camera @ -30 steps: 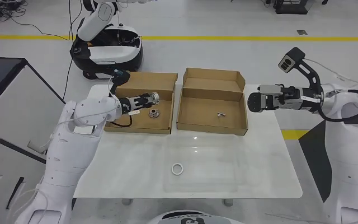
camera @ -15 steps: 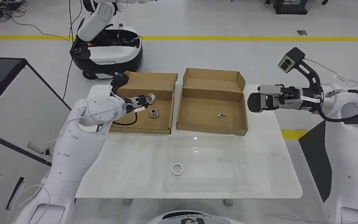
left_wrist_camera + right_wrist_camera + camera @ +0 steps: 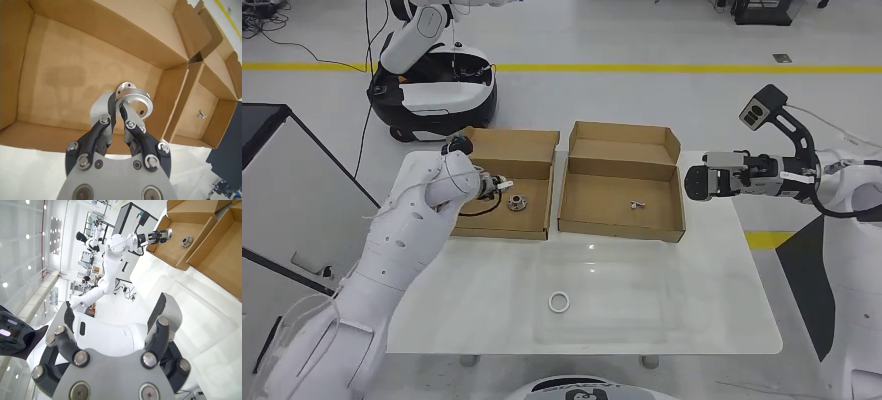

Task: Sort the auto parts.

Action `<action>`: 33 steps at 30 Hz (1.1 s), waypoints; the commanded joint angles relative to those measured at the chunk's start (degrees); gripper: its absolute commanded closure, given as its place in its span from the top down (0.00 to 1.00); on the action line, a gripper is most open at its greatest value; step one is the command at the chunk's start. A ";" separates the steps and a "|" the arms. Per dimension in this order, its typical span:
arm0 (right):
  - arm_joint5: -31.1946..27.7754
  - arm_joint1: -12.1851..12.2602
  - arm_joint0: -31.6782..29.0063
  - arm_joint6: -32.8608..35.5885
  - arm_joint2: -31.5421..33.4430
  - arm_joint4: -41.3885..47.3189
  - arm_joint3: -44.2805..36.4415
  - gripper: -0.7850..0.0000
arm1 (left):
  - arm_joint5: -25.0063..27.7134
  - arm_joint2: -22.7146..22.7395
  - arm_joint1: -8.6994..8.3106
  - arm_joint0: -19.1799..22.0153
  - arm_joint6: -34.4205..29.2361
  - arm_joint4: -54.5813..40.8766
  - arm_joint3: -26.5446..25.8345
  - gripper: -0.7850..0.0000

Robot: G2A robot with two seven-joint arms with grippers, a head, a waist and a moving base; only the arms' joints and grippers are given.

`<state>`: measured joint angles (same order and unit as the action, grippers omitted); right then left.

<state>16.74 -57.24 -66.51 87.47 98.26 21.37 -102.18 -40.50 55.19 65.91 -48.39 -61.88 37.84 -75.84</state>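
Over the upper-left box [image 3: 504, 142] my left gripper [image 3: 116, 103] clamps a collar [image 3: 136, 94], likely released next beside the flange [image 3: 516, 203]; right gripper [image 3: 115, 307] gapes.

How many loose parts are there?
5: a ring in the left gripper above the left box, a flange on that box's floor, two bolts in the right box, a white ring in front of the boxes.

You stand in robotics test hall: polished grey floor [image 3: 642, 30], yellow lane line [image 3: 642, 68], second white robot [image 3: 437, 80] behind table [image 3: 712, 300], ceiling spotlights [image 3: 27, 236], loose floor cables [image 3: 264, 18].
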 commanded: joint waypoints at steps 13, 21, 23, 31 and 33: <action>0.00 0.00 0.00 0.00 0.00 0.00 0.00 1.00 | -3.52 -8.65 3.58 5.69 1.63 4.30 12.91 0.00; 0.00 0.00 0.00 0.00 0.00 0.00 0.00 1.00 | -3.60 -10.51 5.22 7.33 2.38 4.02 17.58 0.00; 0.00 0.00 0.00 0.00 0.00 0.00 0.00 1.00 | -3.62 -11.00 5.65 7.68 2.64 4.02 18.73 0.00; 0.00 0.00 0.00 0.00 0.00 0.00 0.00 1.00 | -3.63 -11.86 7.15 8.84 3.24 2.90 22.15 0.38; 0.00 0.00 0.00 0.00 0.00 0.00 0.00 1.00 | -3.59 -11.88 7.42 9.01 3.51 2.67 22.73 0.41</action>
<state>16.74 -57.24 -66.51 87.47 98.26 21.37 -102.18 -44.13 43.31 73.22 -39.45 -58.51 40.61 -53.38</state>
